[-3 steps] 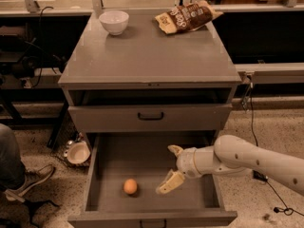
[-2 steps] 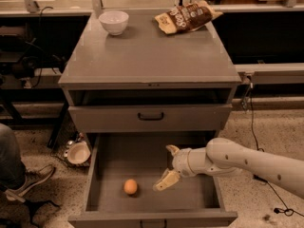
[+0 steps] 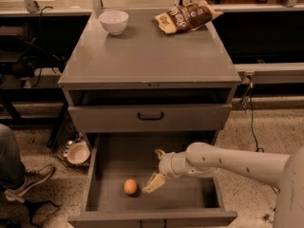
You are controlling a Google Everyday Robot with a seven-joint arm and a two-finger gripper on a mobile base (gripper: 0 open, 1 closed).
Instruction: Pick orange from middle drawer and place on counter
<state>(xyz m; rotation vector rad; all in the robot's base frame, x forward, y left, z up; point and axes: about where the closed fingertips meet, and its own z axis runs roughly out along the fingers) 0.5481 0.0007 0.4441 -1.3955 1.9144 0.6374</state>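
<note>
The orange (image 3: 130,186) lies on the floor of the open middle drawer (image 3: 107,163), toward its front left. My gripper (image 3: 156,169) is inside the drawer, just right of the orange and a little above the floor, fingers spread open and empty. One fingertip (image 3: 152,184) is close to the orange but apart from it. The arm reaches in from the right. The counter (image 3: 147,56) is the flat gray top of the cabinet above.
A white bowl (image 3: 113,22) stands at the counter's back left, and a chip bag (image 3: 186,16) lies at its back right. A closed drawer with a black handle (image 3: 150,116) sits above the open one. A person's shoe (image 3: 26,180) and a dish (image 3: 78,152) are on the floor at left.
My gripper has moved left inside the drawer, closer to the orange. The orange has not moved.
</note>
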